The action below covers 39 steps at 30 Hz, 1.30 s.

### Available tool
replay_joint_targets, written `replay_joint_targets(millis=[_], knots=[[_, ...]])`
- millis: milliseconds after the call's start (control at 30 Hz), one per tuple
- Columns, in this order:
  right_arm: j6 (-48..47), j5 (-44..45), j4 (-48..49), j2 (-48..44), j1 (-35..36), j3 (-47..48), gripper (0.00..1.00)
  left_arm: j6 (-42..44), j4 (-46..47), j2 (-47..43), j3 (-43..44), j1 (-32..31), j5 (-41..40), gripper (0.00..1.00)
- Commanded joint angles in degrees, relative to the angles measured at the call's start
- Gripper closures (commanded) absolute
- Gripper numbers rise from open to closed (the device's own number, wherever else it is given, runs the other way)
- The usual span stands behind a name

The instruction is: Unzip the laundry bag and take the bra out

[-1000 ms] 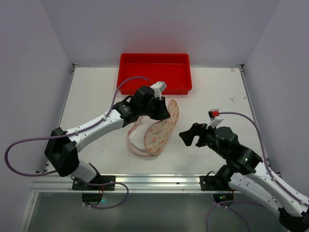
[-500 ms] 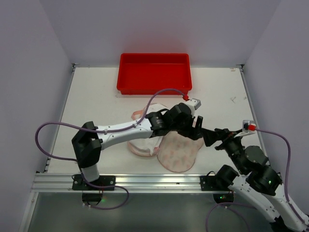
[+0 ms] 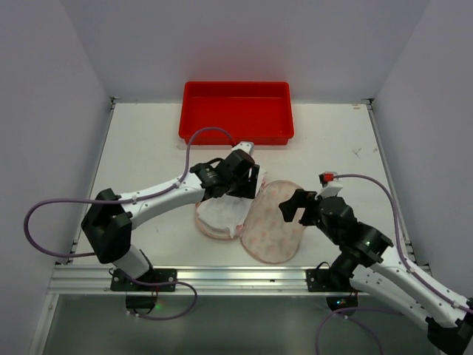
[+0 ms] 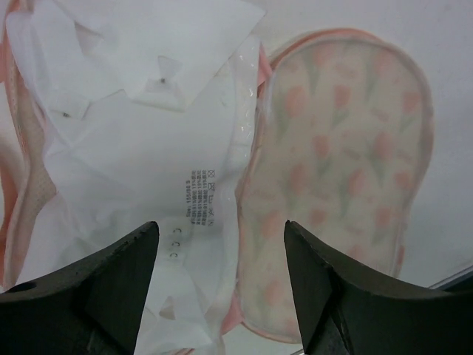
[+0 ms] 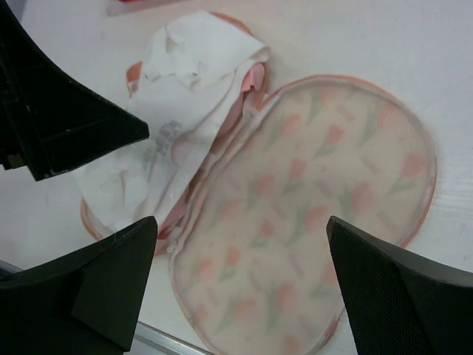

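Both grippers spread wide, nothing held. Bag point(image 3: 275, 222) is unzipped, one half laid open toward the R arm. Bra point(image 3: 220, 211) sits in the other half, white side up. L gripper point(image 4: 219, 229) hovers right over it, R gripper point(image 5: 238, 222) over the open half. Bra prob soft, light, floppy: pinch a fold mid-fabric. Bag may drag along.

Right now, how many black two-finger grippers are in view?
2. The left gripper hangs open above the white-lined pale pink bra; the right gripper, open too, at the right edge of the cream tulip-print mesh laundry bag.
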Motion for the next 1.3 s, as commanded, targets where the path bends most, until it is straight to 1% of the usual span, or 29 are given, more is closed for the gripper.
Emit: replay_joint_targets(millis=[0, 67, 133, 233, 400, 500, 533, 567, 600, 733, 767, 867, 900, 933, 1000, 1033, 1067, 1167, 1267], knots=[[3.11, -2.82, 6.68, 4.99, 0.06, -1.68, 0.01, 0.49, -2.1, 3.48, -0.43, -0.9, -3.7, 0.28], [4.51, -3.0, 7.4, 7.64, 0.14, -2.3, 0.01, 0.67, -2.62, 5.68, 1.41, -1.07, -3.7, 0.29], [5.48, -2.91, 7.31, 12.21, 0.06, -2.56, 0.01, 1.11, -3.32, 9.02, 3.69, -1.42, -4.13, 0.3], [7.59, -3.88, 8.45, 16.77, -0.29, -3.44, 0.01, 1.28, -6.04, 12.72, 6.94, -1.95, -6.76, 0.31], [8.56, -7.91, 12.83, 20.21, -1.61, -5.46, 0.01, 0.32, -8.42, 15.62, 8.71, -2.04, -11.34, 0.35], [8.65, -9.68, 14.77, 21.45, -2.4, -6.52, 0.01, -0.3, -8.86, 16.59, 9.06, -2.04, -11.96, 0.44], [8.65, -9.86, 15.22, 21.8, -2.67, -6.96, 0.01, -0.47, -9.13, 16.85, 9.15, -2.13, -12.48, 0.49], [8.65, -10.12, 15.57, 22.24, -2.93, -7.22, 0.01, -0.65, -9.22, 17.12, 9.15, -2.13, -12.75, 0.57], [8.65, -10.38, 16.09, 22.33, -3.02, -7.31, 0.01, -0.91, -9.3, 17.64, 9.15, -2.13, -12.93, 0.6], [8.56, -11.26, 16.89, 22.5, -3.72, -8.1, 0.01, -1.18, -9.39, 19.32, 9.06, -2.22, -11.87, 0.65], [8.56, -11.53, 17.06, 22.42, -4.07, -8.19, 0.01, -1.35, -9.39, 19.84, 9.06, -2.31, -11.96, 0.68], [8.48, -12.14, 17.33, 22.15, -4.51, -8.63, 0.01, -1.62, -9.65, 20.11, 9.06, -2.31, -12.14, 0.73], [8.48, -12.23, 17.5, 22.07, -4.6, -8.72, 0.01, -1.79, -10.0, 19.94, 9.15, -2.39, -11.88, 0.73], [8.39, -12.49, 17.77, 21.98, -4.78, -8.89, 0.01, -1.97, -10.1, 19.06, 9.15, -2.65, -11.79, 0.7], [8.21, -12.93, 18.03, 21.8, -4.95, -8.98, 0.01, -1.62, -9.22, 18.18, 8.63, -3.01, -11.96, 0.62], [8.04, -13.2, 18.29, 21.71, -4.95, -9.07, 0.01, -1.62, -8.43, 18.09, 8.54, -3.01, -11.79, 0.56], [7.86, -13.37, 18.56, 21.63, -5.04, -9.16, 0.01, -1.62, -8.51, 18.17, 8.8, -3.01, -11.52, 0.54], [7.34, -14.6, 19.52, 21.45, -5.13, -9.33, 0.01, -1.97, -10.01, 18.61, 10.03, -3.8, -12.31, 0.48], [7.25, -15.39, 20.32, 21.36, -5.22, -9.95, 0.01, -2.15, -10.27, 19.66, 10.56, -4.06, -14.59, 0.47]])
